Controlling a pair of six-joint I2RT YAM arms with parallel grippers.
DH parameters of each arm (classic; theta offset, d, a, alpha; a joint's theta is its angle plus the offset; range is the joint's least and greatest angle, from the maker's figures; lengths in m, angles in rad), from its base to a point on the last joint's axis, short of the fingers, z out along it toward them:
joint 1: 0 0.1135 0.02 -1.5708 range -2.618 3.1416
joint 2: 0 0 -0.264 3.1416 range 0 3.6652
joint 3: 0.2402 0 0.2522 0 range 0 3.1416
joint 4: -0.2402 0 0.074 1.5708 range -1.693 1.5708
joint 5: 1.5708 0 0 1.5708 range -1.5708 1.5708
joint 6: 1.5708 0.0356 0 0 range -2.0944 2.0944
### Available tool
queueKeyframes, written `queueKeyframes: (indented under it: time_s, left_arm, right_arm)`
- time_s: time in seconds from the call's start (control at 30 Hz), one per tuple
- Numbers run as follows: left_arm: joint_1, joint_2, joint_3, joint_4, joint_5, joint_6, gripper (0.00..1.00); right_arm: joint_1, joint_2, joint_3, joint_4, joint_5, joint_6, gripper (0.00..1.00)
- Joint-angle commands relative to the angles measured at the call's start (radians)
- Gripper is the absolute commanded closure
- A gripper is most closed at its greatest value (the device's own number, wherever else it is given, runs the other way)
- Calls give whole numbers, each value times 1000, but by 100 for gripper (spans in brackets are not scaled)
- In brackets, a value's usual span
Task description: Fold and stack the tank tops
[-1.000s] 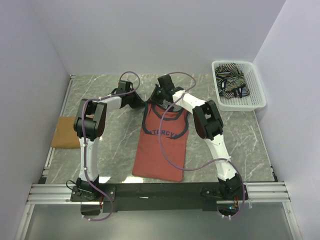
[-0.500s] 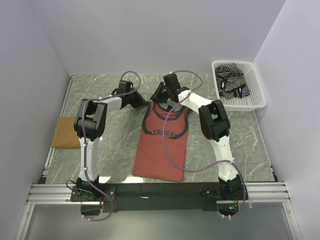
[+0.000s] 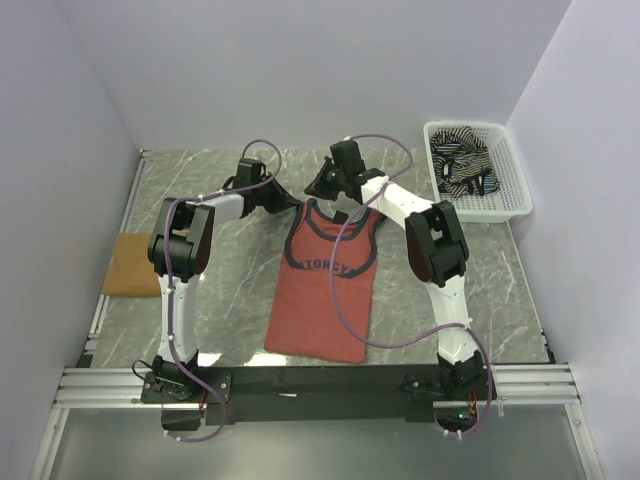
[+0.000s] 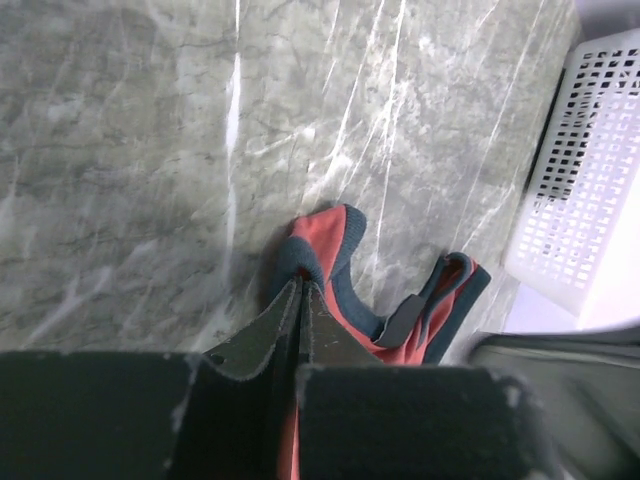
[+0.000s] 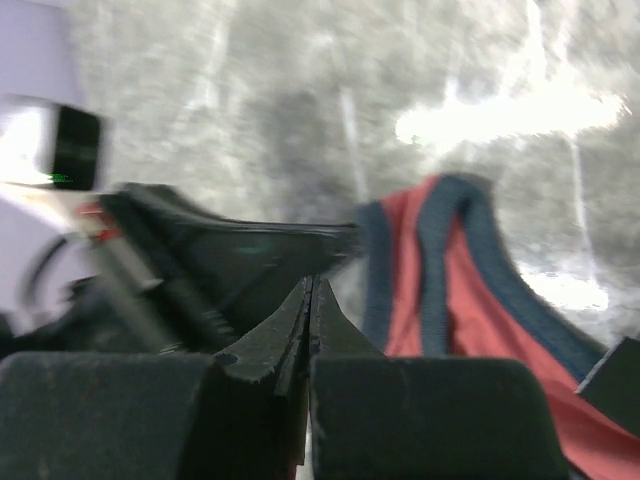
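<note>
**While left tool [image 4: 300,288] and right tool [image 5: 310,287] sit closed at the straps, brick-red tank top [image 3: 320,295] lies flat**

Nearest the arm bases [image 3: 185,385] is the hem of the brick-red tank top. It runs up the middle of the table [image 3: 490,290], lettering up, straps at the far end. Mustard tank top [image 3: 130,265] lies folded at the table's left edge, well apart. Left tool: jaws closed, tips pinched on the dark trim of one strap [image 4: 322,240]. Right tool: jaws fully closed, close to the left tool, with a strap just beside its tips. That view is blurred, so whether any cloth is caught cannot be told. In the far right corner, a white basket [image 3: 516,198] holds the striped tank top [image 3: 462,165], bunched inside.
</note>
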Motion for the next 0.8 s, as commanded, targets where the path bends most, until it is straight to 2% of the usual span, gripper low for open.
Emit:
queueKeyframes:
  time_s: [0.0, 0.13, 0.33, 0.5, 0.7, 0.77]
  left_arm:
    - [-1, -22, -6, 65, 20, -14, 94]
    - [-3, -63, -29, 91, 2, -22, 93]
    - [-1, -43, 18, 45, 16, -5, 92]
    - [0, -27, 24, 43, 37, 4, 91]
    - [0, -33, 14, 74, 48, 7, 74]
    - [0, -27, 30, 59, 42, 16, 72]
  right_arm:
    - [10, 41, 14, -33, 21, -2, 100]
    - [10, 48, 6, -28, 19, -1, 100]
    - [13, 65, 11, -31, 13, 1, 100]
    - [25, 133, 83, -79, 7, 1, 100]
    - [25, 159, 83, -77, 19, 7, 100]
    - [22, 170, 94, -78, 15, 6, 100]
